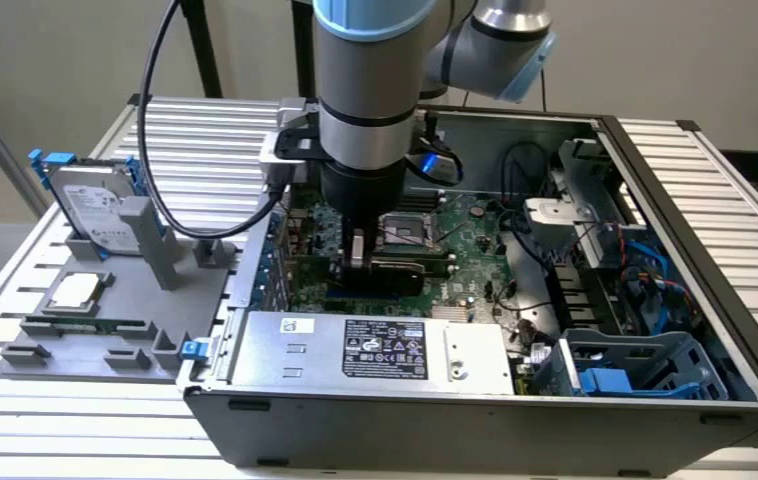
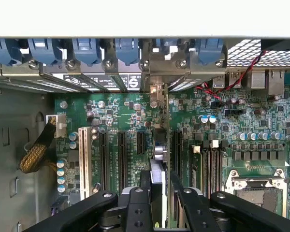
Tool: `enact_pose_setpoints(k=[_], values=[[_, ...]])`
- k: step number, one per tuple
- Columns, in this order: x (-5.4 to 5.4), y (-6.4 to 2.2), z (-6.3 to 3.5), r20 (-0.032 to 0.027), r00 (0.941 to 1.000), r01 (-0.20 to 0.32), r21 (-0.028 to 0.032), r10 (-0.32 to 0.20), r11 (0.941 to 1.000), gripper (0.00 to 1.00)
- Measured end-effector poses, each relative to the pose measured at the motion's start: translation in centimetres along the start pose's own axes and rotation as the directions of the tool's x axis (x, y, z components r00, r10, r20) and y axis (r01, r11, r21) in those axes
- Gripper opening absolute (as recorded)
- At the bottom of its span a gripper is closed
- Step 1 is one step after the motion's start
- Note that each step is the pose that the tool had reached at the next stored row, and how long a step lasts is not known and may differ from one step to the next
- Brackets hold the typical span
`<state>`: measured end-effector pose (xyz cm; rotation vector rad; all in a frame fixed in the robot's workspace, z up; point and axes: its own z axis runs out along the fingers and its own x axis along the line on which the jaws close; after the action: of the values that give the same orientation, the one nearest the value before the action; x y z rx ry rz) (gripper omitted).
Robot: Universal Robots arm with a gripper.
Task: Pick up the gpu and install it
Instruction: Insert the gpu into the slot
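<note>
The gpu [image 2: 158, 150] appears edge-on in the wrist view, standing upright over the green motherboard [image 2: 217, 125] in line with the black expansion slots [image 2: 122, 154]. Its silver end bracket reaches the rear slot openings. My gripper [image 2: 159, 193] is shut on the card, one black finger on each face. In the exterior view the gripper [image 1: 382, 255] reaches down into the open computer case [image 1: 699, 230], and the black cooler side of the gpu [image 1: 399, 272] sits low over the board.
A grey fixture [image 1: 99, 345] at the exterior view's left holds a silver hard drive [image 1: 92, 215] with blue rails, a processor chip [image 1: 75, 292] and a memory stick [image 1: 86, 325]. Inside the case are the power supply [image 1: 366, 345], a blue drive cage [image 1: 633, 370], cables and the processor socket [image 2: 256, 186].
</note>
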<state>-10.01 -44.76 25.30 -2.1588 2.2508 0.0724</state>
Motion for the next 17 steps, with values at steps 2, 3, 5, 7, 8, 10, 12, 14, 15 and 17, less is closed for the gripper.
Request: enact_pose_setpoints(k=[2, 3, 5, 7, 8, 10, 12, 14, 15, 17], values=[[0.0, 0.05, 0.01, -0.0014, 1.0, 0.0, -0.0001, 0.0, 1.0, 0.0], [0.0, 0.06, 0.03, -0.0021, 1.0, 0.0, -0.0001, 0.0, 1.0, 0.0], [0.0, 0.08, 0.1, -0.0038, 1.0, 0.0, -0.0001, 0.0, 1.0, 0.0], [-0.02, 0.09, 0.2, -0.0056, 1.0, 0.0, -0.0001, 0.0, 1.0, 0.0], [-0.04, 0.09, 0.29, -0.0063, 1.0, 0.0, 0.0003, 0.0, 1.0, 0.0], [-0.06, 0.09, 0.41, -0.009, 1.0, 0.0, 0.0001, 0.0, 1.0, 0.0], [-0.1, 0.12, 0.5, -0.01, 0.9999, 0.0, -0.0001, 0.0, 1.0, 0.0], [-0.1, 0.12, 0.51, -0.0102, 0.9999, 0.0, 0.0003, 0.0, 1.0, 0.0], [-0.1, 0.12, 0.51, -0.0104, 0.9999, 0.0, 0.0003, 0.0, 1.0, 0.0], [-0.13, 0.14, 0.47, -0.009, 1.0, -0.001, -0.0001, 0.001, 1.0, 0.0]])
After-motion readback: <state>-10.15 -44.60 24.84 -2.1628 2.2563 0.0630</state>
